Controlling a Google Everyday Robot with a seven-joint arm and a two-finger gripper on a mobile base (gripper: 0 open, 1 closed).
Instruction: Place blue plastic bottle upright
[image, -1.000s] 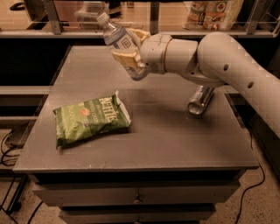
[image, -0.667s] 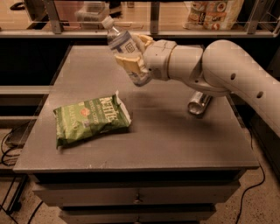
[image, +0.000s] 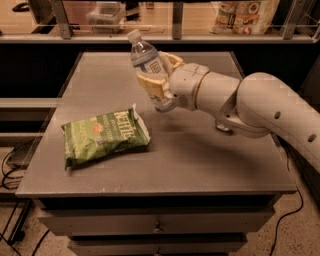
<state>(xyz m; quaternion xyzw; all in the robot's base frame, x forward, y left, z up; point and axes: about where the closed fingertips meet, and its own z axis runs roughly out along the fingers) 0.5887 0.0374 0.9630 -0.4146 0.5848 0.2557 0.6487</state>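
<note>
My arm (image: 265, 105) comes in from the right side and reaches left over the table (image: 200, 160). It is white and thick, with a big round bend in the middle. The wrist (image: 192, 85) lies almost flat and points left. My gripper (image: 157, 80) hangs in the air above the back middle of the table. Its tan jaws are closed around the blue plastic bottle (image: 145, 55), one on each side. The bottle leans, with its cap up and to the left.
</note>
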